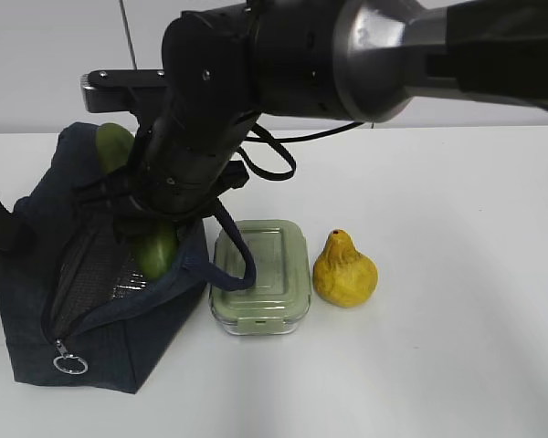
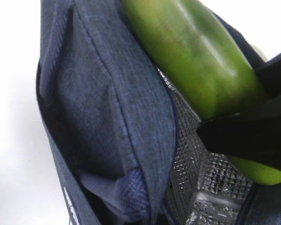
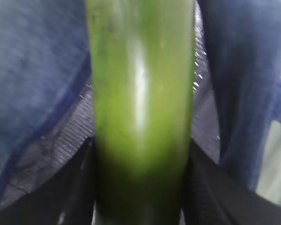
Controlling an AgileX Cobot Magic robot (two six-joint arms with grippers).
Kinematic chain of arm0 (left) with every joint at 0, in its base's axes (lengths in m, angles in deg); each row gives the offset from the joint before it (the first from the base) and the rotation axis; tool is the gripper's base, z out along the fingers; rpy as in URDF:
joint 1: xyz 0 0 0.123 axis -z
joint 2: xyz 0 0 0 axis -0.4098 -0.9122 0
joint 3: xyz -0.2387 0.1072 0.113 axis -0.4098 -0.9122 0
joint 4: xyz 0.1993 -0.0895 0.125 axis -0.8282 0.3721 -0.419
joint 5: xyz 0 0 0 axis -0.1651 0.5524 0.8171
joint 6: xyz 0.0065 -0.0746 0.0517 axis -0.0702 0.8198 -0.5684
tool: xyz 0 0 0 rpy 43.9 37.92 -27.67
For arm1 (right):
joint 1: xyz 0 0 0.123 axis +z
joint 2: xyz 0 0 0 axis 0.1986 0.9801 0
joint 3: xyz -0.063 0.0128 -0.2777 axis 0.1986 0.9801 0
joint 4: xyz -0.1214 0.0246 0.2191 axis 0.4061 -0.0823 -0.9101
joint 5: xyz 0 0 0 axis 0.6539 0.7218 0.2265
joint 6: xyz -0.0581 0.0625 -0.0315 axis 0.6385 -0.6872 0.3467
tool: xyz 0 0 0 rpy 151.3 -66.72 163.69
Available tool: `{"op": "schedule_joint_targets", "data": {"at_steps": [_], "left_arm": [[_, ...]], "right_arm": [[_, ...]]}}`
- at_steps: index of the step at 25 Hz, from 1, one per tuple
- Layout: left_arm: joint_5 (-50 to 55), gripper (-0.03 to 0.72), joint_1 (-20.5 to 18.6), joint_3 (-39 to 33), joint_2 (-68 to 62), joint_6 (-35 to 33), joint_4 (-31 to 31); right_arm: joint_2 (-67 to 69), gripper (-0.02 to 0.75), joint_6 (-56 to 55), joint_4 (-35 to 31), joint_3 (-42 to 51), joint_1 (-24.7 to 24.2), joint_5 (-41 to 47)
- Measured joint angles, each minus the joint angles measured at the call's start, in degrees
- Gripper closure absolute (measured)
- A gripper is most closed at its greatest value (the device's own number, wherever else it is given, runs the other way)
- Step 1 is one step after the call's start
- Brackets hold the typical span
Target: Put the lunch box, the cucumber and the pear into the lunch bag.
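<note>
At the far left the lunch bag point(image 1: 91, 310) sits with its mouth unzipped, dark navy woven cloth outside, quilted silvery lining inside, a metal ring pull point(image 1: 70, 364) hanging at the front corner. The left gripper is in sight at the far left, clenched; it pinches the bag's left edge. Over the opening, the right gripper point(image 1: 155, 224) is clamped around the cucumber point(image 1: 155, 248), smooth, glossy, thick and dark green, lying slantwise with one end poking past the bag's back rim. To finish this step well, I'd tip the lower end down along the lining so the whole length slides in, and let go only once it clears the soft rim and loop handle point(image 1: 237, 260). Just right of the bag stands the lunch box point(image 1: 260, 278), clear-walled with a sage-green lid, then the lumpy yellow pear point(image 1: 344, 271) beside it on the white table point(image 1: 457, 347)
</note>
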Motion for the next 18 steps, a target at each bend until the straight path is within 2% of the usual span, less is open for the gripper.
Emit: {"op": "schedule_joint_targets", "data": {"at_steps": [6, 13, 18], "left_arm": [[-0.3, 0.686, 0.0, 0.0, 0.0, 0.0, 0.1], [-0.3, 0.686, 0.0, 0.0, 0.0, 0.0, 0.1], [-0.3, 0.686, 0.0, 0.0, 0.0, 0.0, 0.1]], "right_arm": [[0.0, 0.376, -0.3, 0.3, 0.0, 0.0, 0.8], [0.0, 0.196, 2.3, -2.0, -1.2, 0.0, 0.8], [0.0, 0.172, 3.0, -2.1, -3.5, 0.0, 1.7]]}}
